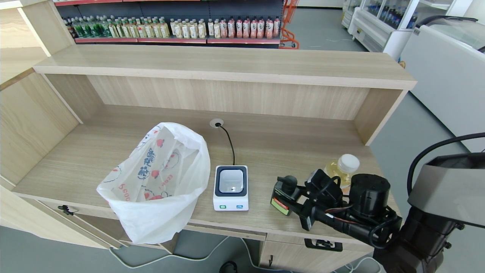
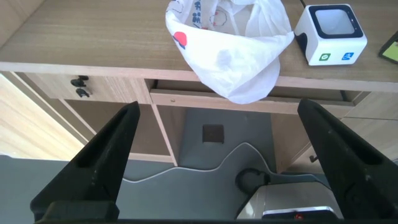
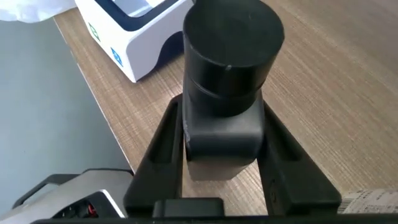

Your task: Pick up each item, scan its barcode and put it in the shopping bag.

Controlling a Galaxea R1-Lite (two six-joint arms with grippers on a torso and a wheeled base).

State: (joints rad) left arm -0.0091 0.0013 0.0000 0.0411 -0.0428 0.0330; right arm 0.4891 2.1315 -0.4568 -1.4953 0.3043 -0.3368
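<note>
Right gripper [image 1: 300, 200] pinching a black bottle [image 1: 283, 194] between its fingers near the counter's [image 1: 265, 151] front edge, right of the scanner [image 1: 231, 187], left gripper [image 2: 217, 115] held higher than the counter with fingers spread wide, shopping bag [image 1: 159, 182] sitting open left of the scanner, yellow bottle [image 1: 343, 167] standing behind the right arm.

Clearly a shop, seen from the checkout place. Beyond the wooden tabletop [image 1: 288, 151], long shelves [image 1: 170, 40] full of drink bottles [image 1: 212, 28], also glass-door coolers [image 1: 379, 22] and a white chest freezer [image 1: 443, 72]. On the tabletop, a barcode scanner [image 1: 231, 187] beside a shopping bag [image 1: 159, 182].
</note>
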